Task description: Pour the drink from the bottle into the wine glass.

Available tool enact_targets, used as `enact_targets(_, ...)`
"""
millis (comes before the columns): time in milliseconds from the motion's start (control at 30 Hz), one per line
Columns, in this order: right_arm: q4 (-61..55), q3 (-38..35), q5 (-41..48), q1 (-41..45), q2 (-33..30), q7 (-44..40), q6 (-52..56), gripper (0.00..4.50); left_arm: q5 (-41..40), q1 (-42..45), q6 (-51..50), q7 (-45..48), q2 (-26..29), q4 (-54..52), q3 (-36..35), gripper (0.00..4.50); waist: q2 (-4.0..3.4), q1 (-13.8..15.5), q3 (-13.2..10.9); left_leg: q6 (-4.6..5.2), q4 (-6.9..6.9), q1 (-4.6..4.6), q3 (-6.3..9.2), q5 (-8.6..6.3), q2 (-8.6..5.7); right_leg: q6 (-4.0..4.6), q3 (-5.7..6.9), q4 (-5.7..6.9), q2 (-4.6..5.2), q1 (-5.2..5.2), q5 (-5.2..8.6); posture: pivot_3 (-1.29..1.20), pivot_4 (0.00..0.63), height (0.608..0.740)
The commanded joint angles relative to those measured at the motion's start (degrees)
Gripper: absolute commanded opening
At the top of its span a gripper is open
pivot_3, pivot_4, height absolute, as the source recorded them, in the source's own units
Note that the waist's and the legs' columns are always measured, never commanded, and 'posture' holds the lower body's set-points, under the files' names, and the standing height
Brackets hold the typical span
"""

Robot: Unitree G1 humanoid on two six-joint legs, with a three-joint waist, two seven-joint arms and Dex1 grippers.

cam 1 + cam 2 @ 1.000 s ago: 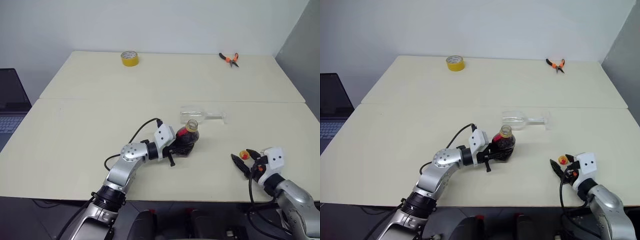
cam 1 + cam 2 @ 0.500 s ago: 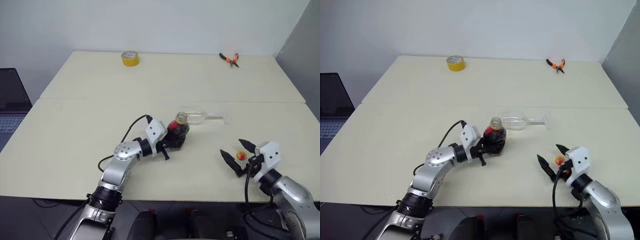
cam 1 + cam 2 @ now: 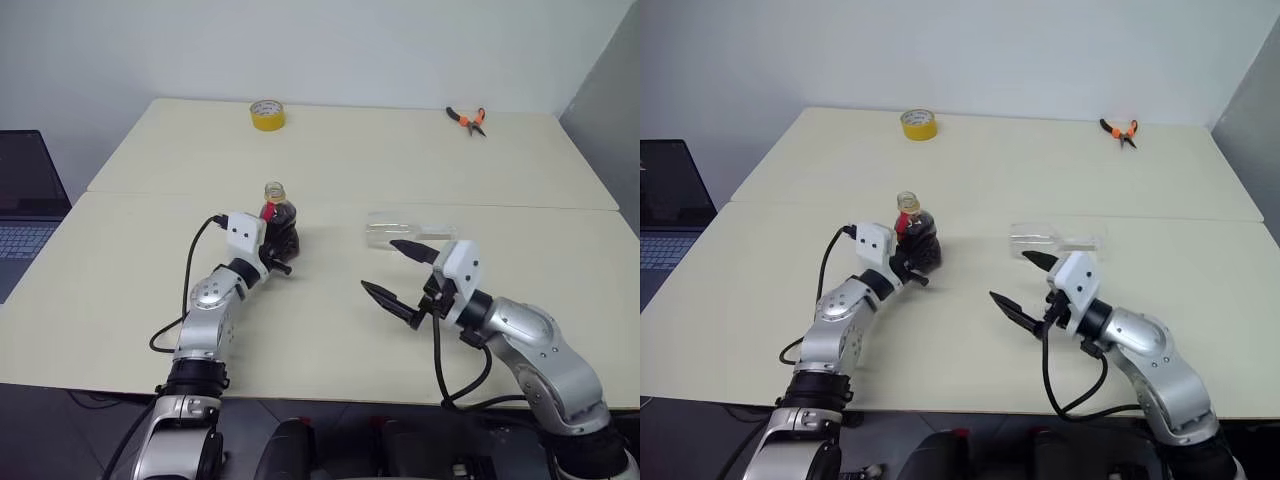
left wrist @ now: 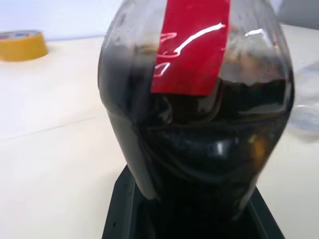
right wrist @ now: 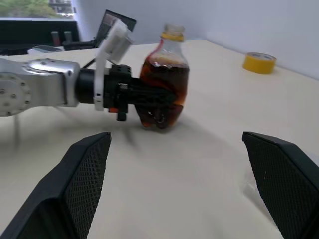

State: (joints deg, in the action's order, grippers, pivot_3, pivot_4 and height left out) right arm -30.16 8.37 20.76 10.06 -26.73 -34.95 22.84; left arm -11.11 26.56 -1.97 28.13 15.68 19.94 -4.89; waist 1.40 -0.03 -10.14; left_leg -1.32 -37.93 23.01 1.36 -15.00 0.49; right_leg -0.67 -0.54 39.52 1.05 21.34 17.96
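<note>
The left gripper point(image 3: 278, 243) is squeezed tight around the small clear plastic bottle point(image 3: 279, 222) with a red label and no cap, which stands upright left of the middle of the head picture and holds the dark brown drink point(image 5: 164, 92). The right gripper point(image 3: 396, 270) has its two black fingers spread wide with nothing between them, just right of the middle. The clear stemmed wine glass point(image 3: 400, 228) lies on its side on the cream table point(image 3: 120, 270), just above that gripper and well apart from the bottle.
</note>
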Motion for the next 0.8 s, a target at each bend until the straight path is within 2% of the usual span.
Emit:
enact_targets(33, 0.04, 0.45, -0.29, 0.50, 0.28, -0.66, -0.62, 4.50, 0.32, 2.66, 3.95, 0.54, 0.34, 2.44, -0.47, 0.63, 0.00, 0.04, 0.00, 0.00, 0.01, 0.01, 0.01, 0.00, 0.00, 0.00, 0.01, -0.01, 0.00, 0.00, 0.00, 0.00, 0.150, 0.740)
enact_targets(367, -0.55, 1.34, -0.68, -0.64, 0.73, -0.41, -0.78, 4.50, 0.68, 4.63, 9.02, -3.18, -0.55, 10.31, -1.51, 0.63, 0.01, -0.08, 0.01, 0.00, -0.01, -0.02, -0.03, 0.00, 0.02, 0.01, -0.03, 0.06, 0.00, 0.00, 0.00, 0.00, 0.150, 0.740)
enact_targets(533, -1.09, 1.00, -0.94, -1.09, 0.29, -0.49, -0.61, 4.50, 0.67, 1.79, 10.50, -3.65, -1.37, 6.78, -0.91, 2.31, 0.00, -0.10, 0.01, -0.01, -0.01, -0.04, -0.03, 0.00, 0.03, 0.01, -0.02, 0.08, -0.01, 0.00, 0.00, 0.00, 0.150, 0.740)
enact_targets(733, -2.89, 0.29, -1.66, -2.88, -1.42, -0.52, -0.56, 4.50, 1.25, -5.41, 7.59, -2.84, -0.07, -4.13, 0.78, 4.28, 0.01, -0.11, 0.00, -0.01, 0.00, -0.02, -0.05, 0.01, 0.04, 0.01, -0.06, 0.06, 0.00, 0.01, 0.00, 0.00, 0.150, 0.740)
enact_targets(800, -3.75, -0.34, -1.75, -4.07, -2.36, -0.25, -0.26, 4.50, 1.08, -9.10, 5.23, -2.13, 1.06, -9.52, 1.24, 4.46, 0.00, -0.13, 0.01, -0.01, 0.00, -0.03, -0.04, 0.01, 0.04, 0.01, -0.06, 0.06, 0.00, 0.01, 0.00, 0.00, 0.150, 0.740)
